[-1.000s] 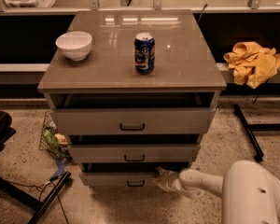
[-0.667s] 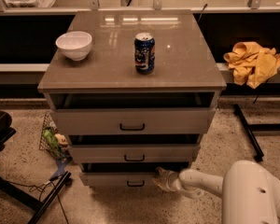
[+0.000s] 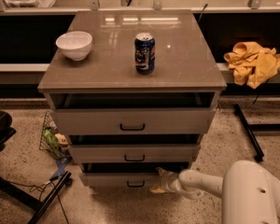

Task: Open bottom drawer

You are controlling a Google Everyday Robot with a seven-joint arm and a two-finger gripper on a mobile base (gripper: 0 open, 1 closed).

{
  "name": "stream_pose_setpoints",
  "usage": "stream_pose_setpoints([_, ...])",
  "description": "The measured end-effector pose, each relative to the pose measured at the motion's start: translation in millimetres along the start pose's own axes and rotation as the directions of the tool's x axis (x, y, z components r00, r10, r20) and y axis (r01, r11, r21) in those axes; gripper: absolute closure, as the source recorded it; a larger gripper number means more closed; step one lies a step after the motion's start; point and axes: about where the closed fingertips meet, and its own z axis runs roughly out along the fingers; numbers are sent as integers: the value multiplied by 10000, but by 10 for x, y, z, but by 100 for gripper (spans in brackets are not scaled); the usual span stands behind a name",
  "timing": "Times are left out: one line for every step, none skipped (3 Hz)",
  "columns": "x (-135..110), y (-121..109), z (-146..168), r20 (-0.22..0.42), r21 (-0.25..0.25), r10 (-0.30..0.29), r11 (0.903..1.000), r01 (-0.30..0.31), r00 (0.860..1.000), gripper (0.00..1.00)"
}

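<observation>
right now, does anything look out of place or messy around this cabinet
Nothing spilled or damaged. A yellow cloth lies crumpled right of the cabinet, and a wire basket of litter sits on the floor at its left. The claw is at the bottom drawer front, right of its handle.

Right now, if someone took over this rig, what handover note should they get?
Gripper: low by the floor, at the front of the bottom drawer, right of its black handle.
Bottom drawer: out a little, dark gap above its front.
Done: drawer partly open.
Left: probably pull it further out.
Can and bowl sit on the cabinet top.
</observation>
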Motion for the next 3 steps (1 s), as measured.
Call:
stream_pose_setpoints([-9,12,12,12,-21,-1,10000,1,10000,52])
stream_pose_setpoints([-19,24,24,25,-45,-5,10000,5,10000,75])
stream_pose_setpoints([-25,27,15,25,-57,2,10000,-2,10000,100])
